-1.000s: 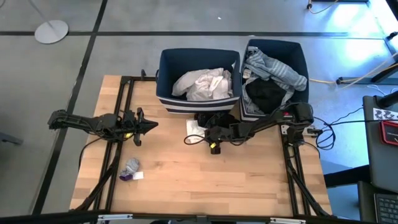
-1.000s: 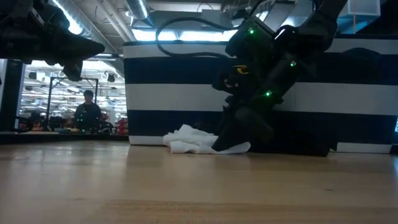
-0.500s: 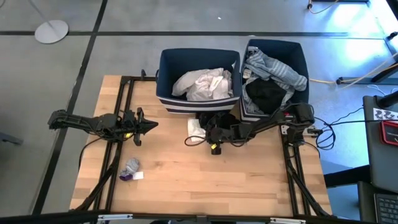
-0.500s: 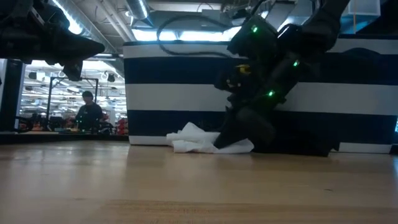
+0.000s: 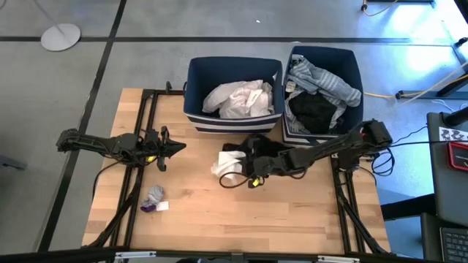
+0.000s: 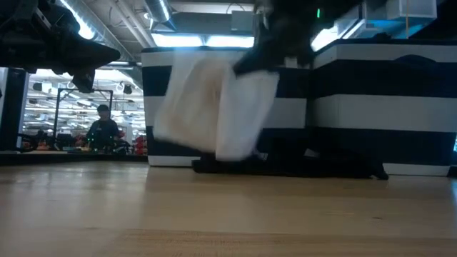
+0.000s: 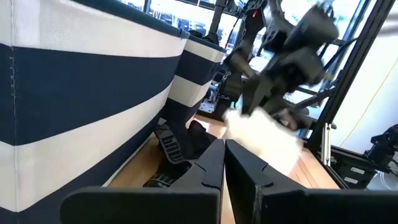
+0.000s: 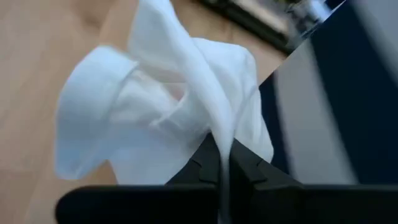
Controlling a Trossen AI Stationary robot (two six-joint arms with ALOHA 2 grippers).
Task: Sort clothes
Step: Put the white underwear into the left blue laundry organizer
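A white piece of clothing (image 5: 227,165) hangs from my right gripper (image 8: 222,151), which is shut on it in front of the two navy bins, a little above the table. In the low view the white piece (image 6: 214,107) swings clear of the wood. A black garment (image 5: 257,143) lies on the table against the bins' bases. A small grey and purple item (image 5: 153,197) lies near the left front. My left gripper (image 5: 178,147) is shut and hovers over the table's left side, holding nothing. My right gripper pinches a bunched fold of the white piece (image 8: 219,127) between its two fingers. The fingers slant down from the table's right side. The cloth hangs slack below and beyond the fingers, and its lower edge (image 6: 232,153) is lifted clear of the table.
The left bin (image 5: 196,88) holds white clothes; the right bin (image 5: 351,62) holds grey striped and black ones. Both stand at the table's far edge. Bare wood lies toward the near edge. A person (image 6: 102,128) shows far off in the room.
My right gripper has risen from the table by the bins and come a little toward the near edge, rolling slightly. The white piece, which lay crumpled on the wood beside the black garment, now hangs spread out and clear of the table.
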